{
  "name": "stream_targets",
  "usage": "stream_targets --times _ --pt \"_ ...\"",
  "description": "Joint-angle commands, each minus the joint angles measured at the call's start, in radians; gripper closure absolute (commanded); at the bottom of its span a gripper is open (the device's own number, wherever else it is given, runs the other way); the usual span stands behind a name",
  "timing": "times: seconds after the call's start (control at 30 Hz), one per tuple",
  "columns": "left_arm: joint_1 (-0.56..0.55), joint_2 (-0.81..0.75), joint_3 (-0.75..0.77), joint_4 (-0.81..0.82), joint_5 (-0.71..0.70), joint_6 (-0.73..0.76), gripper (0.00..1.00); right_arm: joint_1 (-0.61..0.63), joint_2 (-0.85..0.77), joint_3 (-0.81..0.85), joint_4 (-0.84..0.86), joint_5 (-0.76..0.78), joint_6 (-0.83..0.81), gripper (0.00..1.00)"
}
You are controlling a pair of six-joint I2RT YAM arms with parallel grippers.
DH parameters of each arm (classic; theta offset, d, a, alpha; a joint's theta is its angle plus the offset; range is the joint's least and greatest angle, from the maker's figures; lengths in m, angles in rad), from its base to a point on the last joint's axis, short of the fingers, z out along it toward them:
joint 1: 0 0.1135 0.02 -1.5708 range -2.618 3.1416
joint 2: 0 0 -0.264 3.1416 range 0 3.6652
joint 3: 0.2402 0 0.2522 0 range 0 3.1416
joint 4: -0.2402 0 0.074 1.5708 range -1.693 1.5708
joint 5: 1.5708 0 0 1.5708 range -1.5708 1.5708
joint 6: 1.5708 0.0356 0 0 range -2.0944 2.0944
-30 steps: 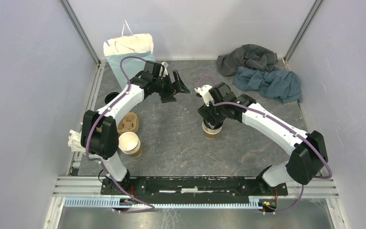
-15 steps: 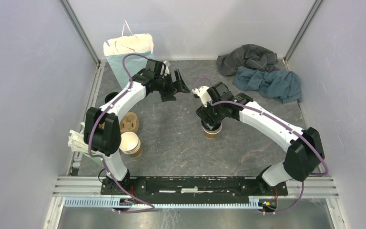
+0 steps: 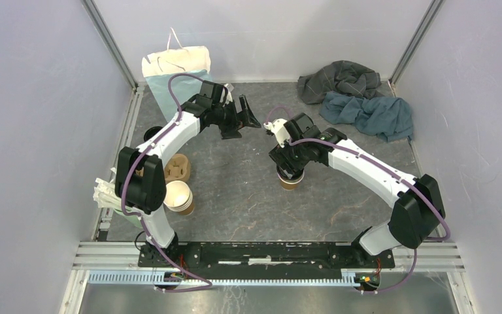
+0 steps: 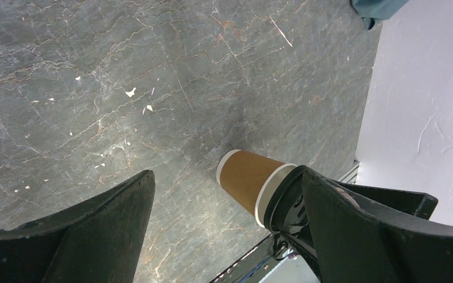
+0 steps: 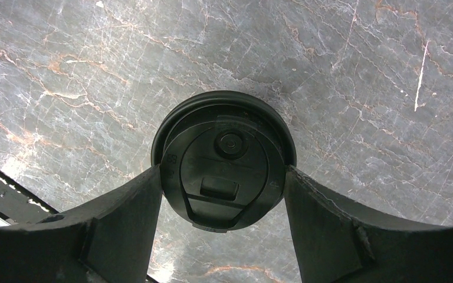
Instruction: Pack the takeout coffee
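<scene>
The takeout coffee, a brown paper cup with a black lid, stands mid-table. My right gripper is over it from above, and in the right wrist view both fingers press the sides of the lid. My left gripper hovers open and empty behind and to the left of the cup. In the left wrist view the cup shows between its spread fingers, well apart from them.
A pale paper bag stands at the back left corner. A brown cup carrier and a stack of lidless cups sit at the left, beside a green cup of white sticks. Crumpled cloths lie at the back right.
My left gripper has hardly moved. My right gripper has edged slightly left over the cup.
</scene>
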Motion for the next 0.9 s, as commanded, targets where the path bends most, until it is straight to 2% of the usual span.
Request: stream_targets --times 0.0,0.87 --pt "0.002 -0.014 0.009 0.006 0.005 0.034 0.0 0.003 -0.018 -0.007 0.01 0.005 0.004 0.22" --pt "0.001 -0.008 0.02 0.004 0.019 0.032 0.0 0.003 -0.008 -0.023 0.01 -0.003 0.01 0.21"
